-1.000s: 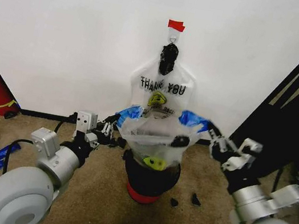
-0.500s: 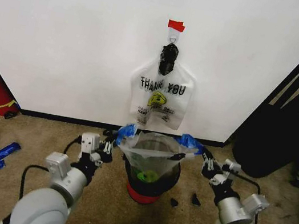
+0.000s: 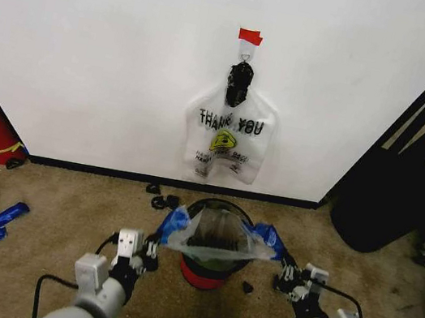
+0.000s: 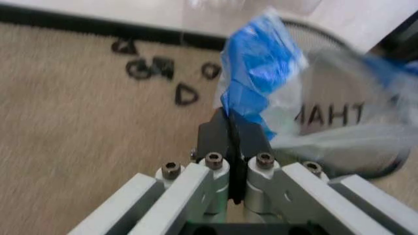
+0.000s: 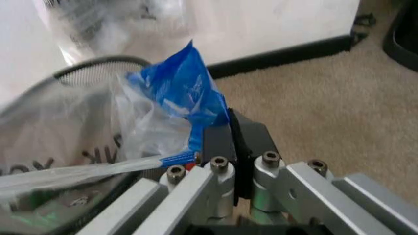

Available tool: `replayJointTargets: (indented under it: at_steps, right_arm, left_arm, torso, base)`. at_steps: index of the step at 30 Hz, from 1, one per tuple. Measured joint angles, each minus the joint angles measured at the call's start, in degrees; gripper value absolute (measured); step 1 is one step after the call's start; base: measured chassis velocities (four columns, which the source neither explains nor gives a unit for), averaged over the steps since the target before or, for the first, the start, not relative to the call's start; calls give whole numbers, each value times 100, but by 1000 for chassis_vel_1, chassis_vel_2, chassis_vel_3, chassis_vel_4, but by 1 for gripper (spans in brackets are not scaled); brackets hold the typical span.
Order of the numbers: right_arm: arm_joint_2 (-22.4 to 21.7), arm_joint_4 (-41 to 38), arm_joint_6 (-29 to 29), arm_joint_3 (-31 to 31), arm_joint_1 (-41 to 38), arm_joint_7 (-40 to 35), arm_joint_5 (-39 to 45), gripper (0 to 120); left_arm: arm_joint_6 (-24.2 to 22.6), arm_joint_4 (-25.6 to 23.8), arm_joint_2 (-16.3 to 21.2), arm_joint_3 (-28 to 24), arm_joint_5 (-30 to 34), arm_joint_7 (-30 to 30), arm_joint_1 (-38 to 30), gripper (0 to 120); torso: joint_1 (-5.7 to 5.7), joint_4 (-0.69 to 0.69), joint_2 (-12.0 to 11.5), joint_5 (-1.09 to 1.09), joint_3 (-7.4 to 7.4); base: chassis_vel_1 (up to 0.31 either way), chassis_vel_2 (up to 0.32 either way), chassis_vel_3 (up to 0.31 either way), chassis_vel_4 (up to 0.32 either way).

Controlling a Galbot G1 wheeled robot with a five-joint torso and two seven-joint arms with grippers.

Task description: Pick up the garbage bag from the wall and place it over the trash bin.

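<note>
Blue handle tips marked where the garbage bag [image 3: 217,238] was held: the left gripper [image 3: 150,249] pinched one tip, the right gripper [image 3: 284,275] the other, each pair of fingers pressed together on the plastic. Half a second before, the bag's open mouth had hung higher, its body dangling into the trash bin [image 3: 210,267]; now both arms had dropped and the mouth lay stretched flat at the bin's rim, well clear of the wall [image 3: 100,49]. Behind it a second "THANK YOU" bag [image 3: 227,141] stayed on its hook [image 3: 246,52] under the red tape [image 3: 251,36]. The lowering suggested the placing was nearly done, though the bag looked pulled across the rim, not yet folded around it
</note>
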State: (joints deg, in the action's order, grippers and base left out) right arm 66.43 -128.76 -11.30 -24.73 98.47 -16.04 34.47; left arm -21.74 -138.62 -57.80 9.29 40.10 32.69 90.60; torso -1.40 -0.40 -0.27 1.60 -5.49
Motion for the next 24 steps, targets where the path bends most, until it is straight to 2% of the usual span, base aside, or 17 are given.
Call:
replayJointTargets:
  at_steps: [1, 3, 13, 17, 20, 24]
  right_arm:
    - [-28, -66, -254, 14, 77, -147, -8, 0]
    - [-43, -74, -406, 72, 84, -209, -41, 0]
    - [-25, 365, -659, 218, -96, -377, -131, 0]
    - [-30, 597, -673, 255, -327, -399, -106, 0]
    - [-54, 903, -748, 281, -706, -428, 36, 0]
    - [-94, 1127, -816, 308, -949, -429, 125, 0]
  left_arm:
    - [-273, -126, 47, -50, 38, 278, 219, 0]
    - [-385, -137, 76, -147, 56, 366, 337, 0]
    - [-626, 97, 91, -370, 85, 526, 432, 0]
    - [-632, 305, 87, -456, 92, 522, 227, 0]
    - [-660, 692, 0, -642, 223, 553, -214, 0]
    - [-701, 977, -22, -804, 288, 572, -508, 0]
  torso:
    - [0, 0, 0, 0, 0]
    - [0, 0, 0, 0, -1]
    - [0, 0, 0, 0, 0]
    - [0, 0, 0, 0, -1]
    - [-1, 0, 0, 0, -1]
    - [-1, 0, 0, 0, -2]
  base:
    - [0, 0, 0, 0]
    - [0, 0, 0, 0]
    - [0, 0, 0, 0]
    - [0, 0, 0, 0]
    - [0, 0, 0, 0]
    - [0, 0, 0, 0]
